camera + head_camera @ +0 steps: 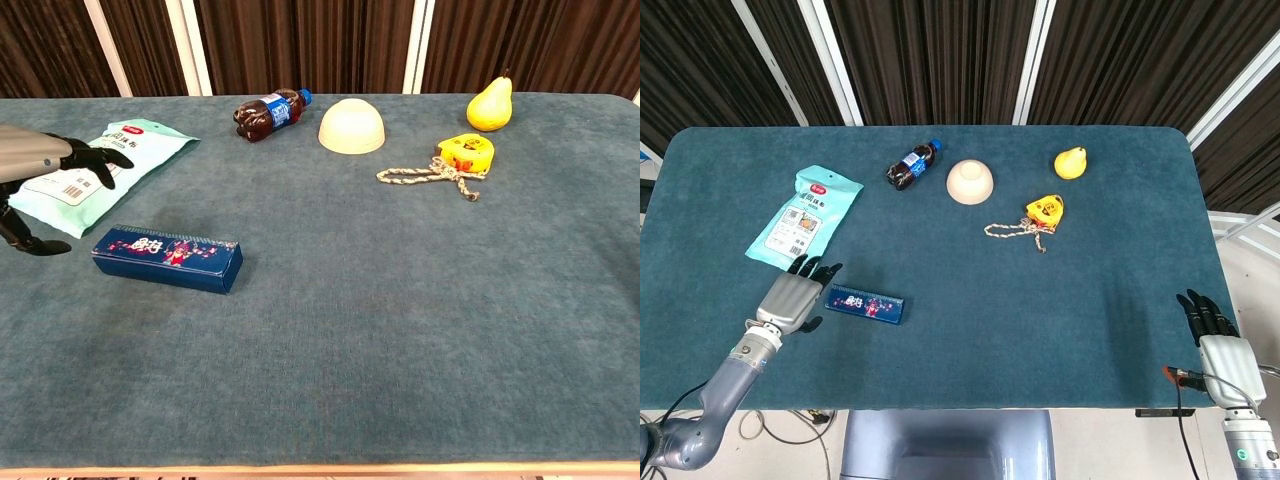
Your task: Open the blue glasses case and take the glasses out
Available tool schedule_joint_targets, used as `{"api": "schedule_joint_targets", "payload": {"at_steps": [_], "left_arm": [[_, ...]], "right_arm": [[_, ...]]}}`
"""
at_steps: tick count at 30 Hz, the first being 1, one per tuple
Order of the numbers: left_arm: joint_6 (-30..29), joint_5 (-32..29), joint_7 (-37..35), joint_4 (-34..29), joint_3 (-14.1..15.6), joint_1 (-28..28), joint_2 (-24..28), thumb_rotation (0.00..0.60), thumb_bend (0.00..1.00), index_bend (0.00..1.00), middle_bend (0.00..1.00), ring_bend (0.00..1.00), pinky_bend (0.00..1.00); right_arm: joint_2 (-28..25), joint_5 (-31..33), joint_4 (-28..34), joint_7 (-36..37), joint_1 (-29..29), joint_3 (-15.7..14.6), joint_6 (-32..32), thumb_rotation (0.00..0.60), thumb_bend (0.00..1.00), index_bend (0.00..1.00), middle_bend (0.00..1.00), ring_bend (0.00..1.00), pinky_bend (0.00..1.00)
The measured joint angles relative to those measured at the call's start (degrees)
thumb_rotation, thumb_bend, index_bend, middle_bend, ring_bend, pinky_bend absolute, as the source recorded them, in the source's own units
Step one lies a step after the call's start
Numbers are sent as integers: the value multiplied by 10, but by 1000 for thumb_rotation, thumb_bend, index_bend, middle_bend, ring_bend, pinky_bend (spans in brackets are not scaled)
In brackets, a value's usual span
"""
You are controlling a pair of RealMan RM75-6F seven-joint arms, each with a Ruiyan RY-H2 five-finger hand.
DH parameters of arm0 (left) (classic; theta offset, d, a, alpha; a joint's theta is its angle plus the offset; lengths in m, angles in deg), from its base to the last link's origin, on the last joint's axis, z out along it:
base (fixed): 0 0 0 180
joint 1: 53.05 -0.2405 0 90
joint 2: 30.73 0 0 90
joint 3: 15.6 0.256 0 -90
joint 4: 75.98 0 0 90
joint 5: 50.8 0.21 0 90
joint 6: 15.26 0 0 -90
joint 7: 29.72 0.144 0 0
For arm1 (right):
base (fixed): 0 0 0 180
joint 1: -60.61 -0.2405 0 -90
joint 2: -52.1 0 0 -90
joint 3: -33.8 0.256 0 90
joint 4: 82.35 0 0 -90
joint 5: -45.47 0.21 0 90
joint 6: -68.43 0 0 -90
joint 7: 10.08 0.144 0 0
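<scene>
The blue glasses case lies closed on the teal table, near the front left, with a patterned lid. My left hand hovers just left of the case's left end, fingers spread and holding nothing, raised above the table in the chest view. My right hand hovers above the table's front right edge, far from the case, fingers apart and empty. The glasses are not visible.
A mint snack bag lies behind the left hand. At the back are a cola bottle, an upturned cream bowl, a yellow pear and a yellow tape measure with a rope.
</scene>
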Motion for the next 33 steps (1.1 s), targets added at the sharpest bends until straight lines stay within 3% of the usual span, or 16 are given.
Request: {"api": "schedule_joint_targets", "payload": {"at_steps": [13,33], "left_arm": [[50,27,47,70,5,27,-42,600,309,0,231,0,17],[85,25,24,118,0,31,-55,600,339,0,259,0,16]], "right_arm": [[1,5,-2,-1,-1,2,1,600,155,0,0,0,208],[4,8,-2,-7,0,4,0,600,157,0,0,0,208]]}}
